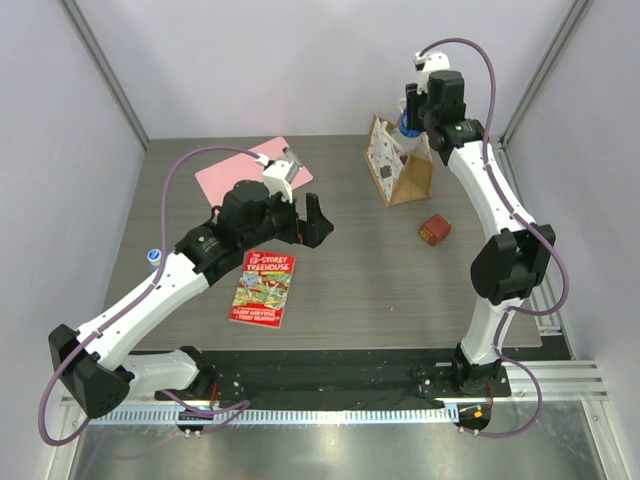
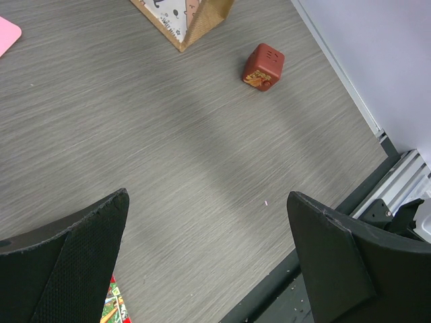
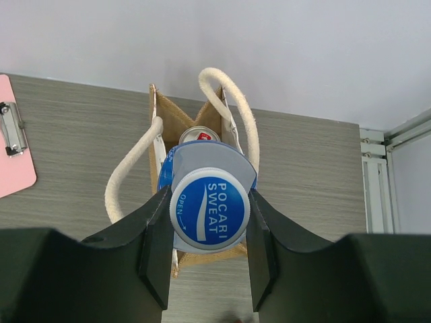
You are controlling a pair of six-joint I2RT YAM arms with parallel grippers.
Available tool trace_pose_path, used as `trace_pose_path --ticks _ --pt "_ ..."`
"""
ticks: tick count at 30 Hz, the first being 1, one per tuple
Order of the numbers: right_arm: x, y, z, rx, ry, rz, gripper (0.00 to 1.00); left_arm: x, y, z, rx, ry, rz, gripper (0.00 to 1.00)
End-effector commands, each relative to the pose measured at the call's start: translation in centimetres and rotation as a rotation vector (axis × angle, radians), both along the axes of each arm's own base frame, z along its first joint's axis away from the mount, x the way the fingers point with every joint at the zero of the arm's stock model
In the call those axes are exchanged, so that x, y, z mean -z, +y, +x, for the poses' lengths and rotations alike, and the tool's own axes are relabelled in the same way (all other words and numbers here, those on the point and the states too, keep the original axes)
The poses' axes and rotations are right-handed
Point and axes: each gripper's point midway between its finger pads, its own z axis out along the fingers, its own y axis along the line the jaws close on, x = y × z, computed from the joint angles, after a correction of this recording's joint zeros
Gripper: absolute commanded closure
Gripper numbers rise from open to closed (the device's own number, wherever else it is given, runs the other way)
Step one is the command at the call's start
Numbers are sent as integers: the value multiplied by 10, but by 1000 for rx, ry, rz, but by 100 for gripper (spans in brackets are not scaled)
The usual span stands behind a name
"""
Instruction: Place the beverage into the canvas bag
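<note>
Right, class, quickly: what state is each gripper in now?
Left gripper: open, holding nothing.
Right gripper: shut on the Pocari Sweat bottle, over the canvas bag.

My bench was a grey woodgrain tabletop [image 1: 370, 290], plain pale walls [image 1: 250, 60] on 3 sides w/ alu corner posts [image 1: 105, 72]; lighting even, soft shadows only.
</note>
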Motion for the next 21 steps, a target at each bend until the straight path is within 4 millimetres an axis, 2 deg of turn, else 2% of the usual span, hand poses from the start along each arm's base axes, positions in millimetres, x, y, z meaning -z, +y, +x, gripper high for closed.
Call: trace_pose_path --ticks 1,11,21 --pt "-100 8 4 -5 -300 53 99 -25 -2 2 6 -55 -42 0" --pt "-82 27 13 -67 -254 135 99 -24 -2 3 4 -51 -39 0" --pt "-59 42 33 -113 -232 155 99 -23 -2 3 6 -51 -38 0"
